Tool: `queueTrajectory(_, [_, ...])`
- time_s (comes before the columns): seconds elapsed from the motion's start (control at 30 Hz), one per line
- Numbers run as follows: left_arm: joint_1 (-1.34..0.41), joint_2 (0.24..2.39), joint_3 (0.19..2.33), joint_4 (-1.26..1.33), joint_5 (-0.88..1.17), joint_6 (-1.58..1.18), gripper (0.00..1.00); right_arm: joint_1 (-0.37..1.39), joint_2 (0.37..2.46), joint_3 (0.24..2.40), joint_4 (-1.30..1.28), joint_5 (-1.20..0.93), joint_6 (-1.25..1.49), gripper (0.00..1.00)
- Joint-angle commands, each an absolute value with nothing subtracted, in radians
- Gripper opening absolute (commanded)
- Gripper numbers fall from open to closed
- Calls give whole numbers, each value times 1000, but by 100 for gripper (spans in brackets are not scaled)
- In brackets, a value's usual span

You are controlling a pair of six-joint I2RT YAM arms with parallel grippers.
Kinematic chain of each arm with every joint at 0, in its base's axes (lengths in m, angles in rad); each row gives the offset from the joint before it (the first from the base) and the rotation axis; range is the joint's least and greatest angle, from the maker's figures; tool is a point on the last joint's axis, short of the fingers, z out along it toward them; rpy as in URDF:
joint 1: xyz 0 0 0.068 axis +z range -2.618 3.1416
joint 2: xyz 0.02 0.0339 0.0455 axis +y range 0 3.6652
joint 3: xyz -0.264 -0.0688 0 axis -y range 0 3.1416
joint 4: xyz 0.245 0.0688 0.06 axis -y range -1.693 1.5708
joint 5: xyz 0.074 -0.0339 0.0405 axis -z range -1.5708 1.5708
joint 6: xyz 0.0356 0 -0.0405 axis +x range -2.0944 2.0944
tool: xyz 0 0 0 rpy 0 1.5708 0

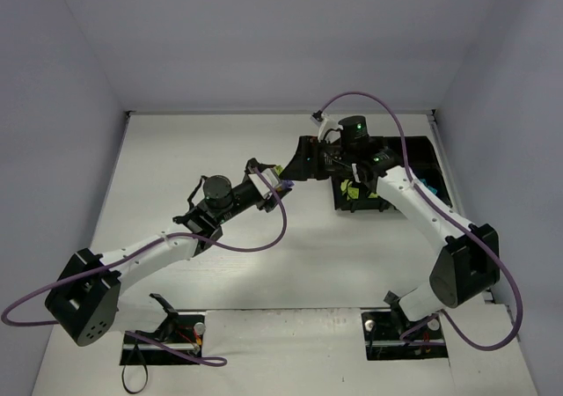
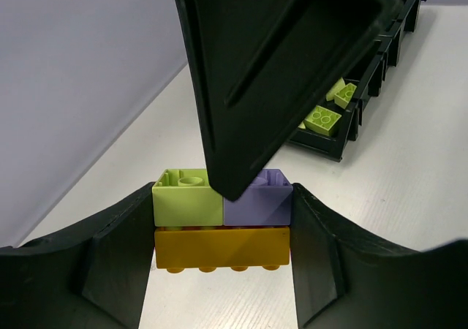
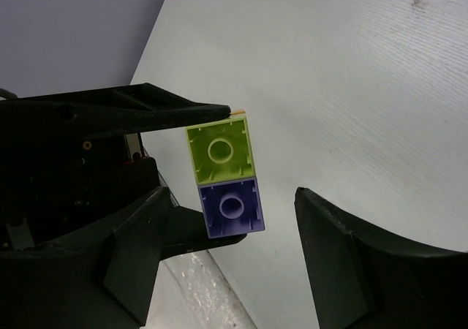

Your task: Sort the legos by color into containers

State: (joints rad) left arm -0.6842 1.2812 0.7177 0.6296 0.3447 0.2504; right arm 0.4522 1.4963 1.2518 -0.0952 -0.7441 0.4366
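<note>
Brick stack [image 2: 221, 219] clamped in left gripper [image 2: 221, 248], near tray [image 2: 347, 128].
Green brick [image 2: 186, 197] and purple brick [image 3: 232, 208] atop orange brick [image 2: 221, 247]; right gripper [image 3: 232, 197] hovering with jaws apart around purple brick, contact unclear.

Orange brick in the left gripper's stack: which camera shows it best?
Left wrist: the orange brick sits full-width in the left gripper, under the green brick and purple brick. Right wrist shows only the green and purple undersides, orange barely a sliver. Top external: the stack is a speck.
</note>
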Motion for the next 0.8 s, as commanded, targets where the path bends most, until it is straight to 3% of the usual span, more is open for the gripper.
queueTrajectory(0.0, [-680,1269,784,704,371,262,0,471,1499,1275,-49,-773,413,65])
queueTrajectory(0.13, [-680,1272,787,706,374,258,0,477,1506,1261,-49,-767,405,63])
queueTrajectory(0.6, [-680,1270,785,712,364,245,0,497,1517,1241,-49,-762,390,38])
queueTrajectory(0.63, [-680,1270,784,713,364,244,0,499,1517,1239,-49,-762,391,35])
queueTrajectory(0.67, [-680,1270,784,713,365,242,0,499,1516,1238,-49,-764,390,22])
queueTrajectory(0.77, [-680,1269,784,704,364,239,0,499,1509,1239,-51,-753,384,0])
